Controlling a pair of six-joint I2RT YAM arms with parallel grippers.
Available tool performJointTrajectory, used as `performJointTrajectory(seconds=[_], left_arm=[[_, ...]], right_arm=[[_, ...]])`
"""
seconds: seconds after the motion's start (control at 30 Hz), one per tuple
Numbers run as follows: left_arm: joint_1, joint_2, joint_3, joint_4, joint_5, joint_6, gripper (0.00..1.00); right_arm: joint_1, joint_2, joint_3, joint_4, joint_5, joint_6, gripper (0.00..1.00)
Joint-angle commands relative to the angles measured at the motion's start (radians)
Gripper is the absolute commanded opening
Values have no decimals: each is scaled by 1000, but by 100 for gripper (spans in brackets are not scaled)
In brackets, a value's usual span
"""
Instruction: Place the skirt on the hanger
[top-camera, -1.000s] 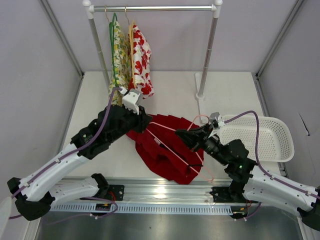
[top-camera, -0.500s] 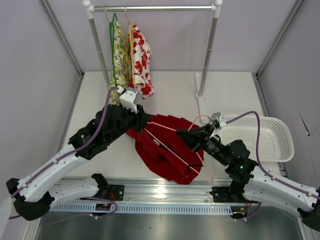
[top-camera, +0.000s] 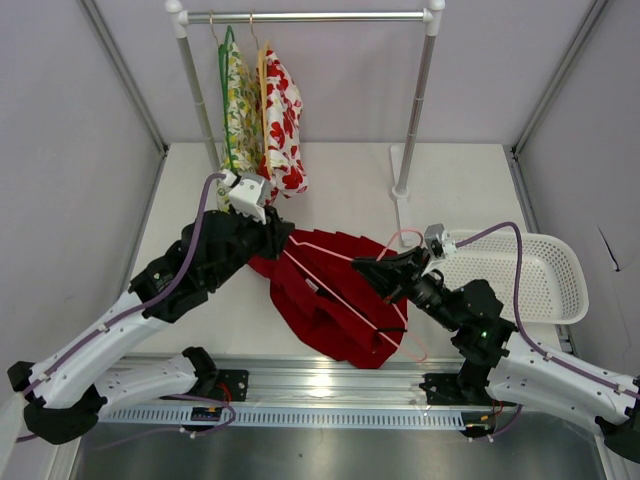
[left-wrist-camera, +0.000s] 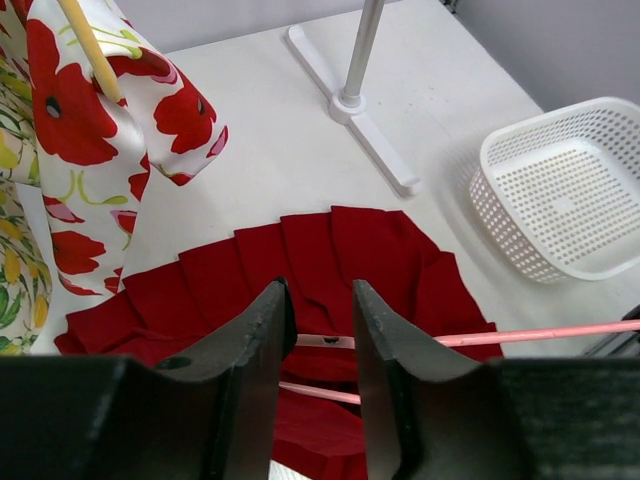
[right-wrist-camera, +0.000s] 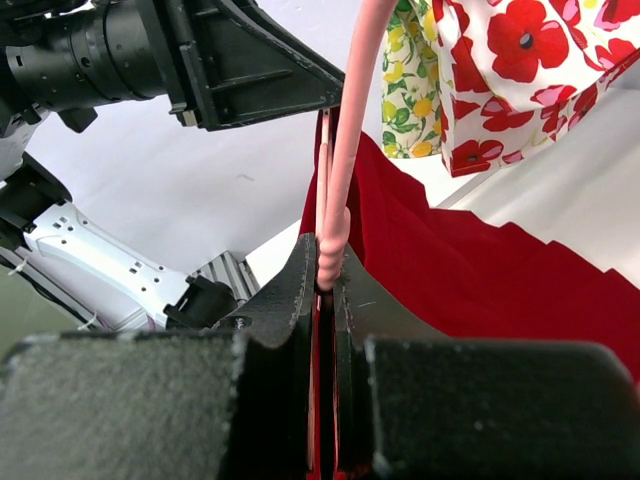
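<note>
From above, the skirt (top-camera: 345, 335) is seen hanging in the air from the hanger between the two arms, well short of the rail (top-camera: 310, 16), where two printed garments already hang. The hanger (top-camera: 330, 288) is held slantwise across the red cloth. Its hook end is gripped by the right gripper (top-camera: 385, 268), and the left gripper (top-camera: 275, 238) is poised at the skirt's upper left edge, near the hanger's far corner. A basket (top-camera: 510, 234) stands off to the right.

In the left wrist view, the left pincer's jaws are held a narrow way apart and nothing is caught between them. The pleated hem and a stretch of pink wire (left-wrist-camera: 540, 334) are seen beyond the fingertips (left-wrist-camera: 280, 300).

In the right wrist view, the right pincer is clamped tight on the pink wire (right-wrist-camera: 355, 110), with red cloth (right-wrist-camera: 450, 270) lying just behind it.

The task is judged to be well along. The hanger has been secured and brought onto the skirt, and the skirt already hangs from it by a black loop at one end. The skirt's other end has yet to be threaded or draped over the wire.
</note>
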Motion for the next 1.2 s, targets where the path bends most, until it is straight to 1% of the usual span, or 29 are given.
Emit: performJointTrajectory(seconds=[0.0, 0.1, 0.13, 0.17, 0.23, 0.27, 0.43, 0.47, 0.5, 0.57, 0.63, 0.67, 0.7, 0.87, 0.93, 0.97, 1.0, 1.13, 1.17], left_arm=[[-6, 8, 39, 51, -3, 34, 29], [-6, 8, 41, 62, 10, 44, 22], [-6, 12, 45, 65, 44, 52, 21], [-6, 15, 47, 69, 62, 55, 17], [-6, 15, 47, 80, 104, 63, 15], [-6, 17, 48, 89, 115, 64, 12], [-6, 24, 67, 99, 182, 83, 2], [-6, 26, 68, 103, 193, 86, 2], [-6, 26, 73, 106, 210, 89, 5], [-6, 23, 71, 121, 210, 88, 13], [-6, 14, 64, 144, 207, 89, 14], [-6, 11, 61, 154, 205, 88, 19], [-6, 9, 62, 161, 192, 89, 21], [-6, 5, 68, 198, 159, 83, 17], [-6, 15, 87, 195, 165, 83, 14], [-6, 27, 99, 195, 164, 83, 10], [-6, 31, 107, 198, 159, 81, 8], [-6, 15, 111, 244, 149, 60, 9], [-6, 14, 113, 253, 156, 60, 12]], right_arm=[[11, -12, 57, 126, -49, 30, 0], [11, -12, 55, 136, -50, 30, 0], [11, -12, 50, 142, -46, 30, 0], [11, -10, 49, 145, -45, 27, 0], [11, -6, 49, 159, -42, 24, 0], [11, 2, 49, 167, -40, 22, 0], [11, 16, 63, 208, -37, 7, 0], [11, 21, 67, 210, -39, 4, 0], [11, 24, 81, 210, -46, -1, 0], [11, 25, 96, 205, -53, -7, 0], [11, 21, 112, 195, -56, -19, 0], [11, 16, 115, 190, -53, -22, 0], [11, 11, 116, 182, -48, -25, 0], [12, -24, 130, 170, -37, -47, 0], [11, -27, 135, 170, -37, -53, 0], [11, -28, 141, 172, -34, -61, 0], [11, -30, 147, 170, -36, -64, 0], [12, -35, 171, 158, -37, -82, 0], [11, -35, 179, 153, -40, -87, 0]])
